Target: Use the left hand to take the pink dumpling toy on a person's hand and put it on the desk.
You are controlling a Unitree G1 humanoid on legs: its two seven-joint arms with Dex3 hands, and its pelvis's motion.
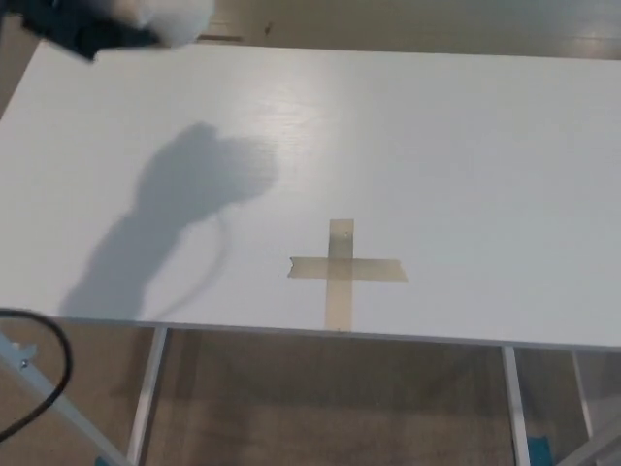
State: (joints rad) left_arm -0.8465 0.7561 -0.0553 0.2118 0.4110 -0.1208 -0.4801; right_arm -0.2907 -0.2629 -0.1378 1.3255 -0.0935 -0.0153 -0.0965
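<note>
The left hand [73, 29] is hanging blurred at eleven o'clock, its fingers seemingly wrapped around the pale dumpling toy [170, 17], held clear above the desk [466, 155] because release is pending, now farther from the tape cross [342, 269].

I see the pink dumpling toy [175, 19] at the top left of my view, a pale, rounded, blurred lump cut off by the frame. It is raised above the desk [437, 165], over the far left corner, not resting on it.
</note>
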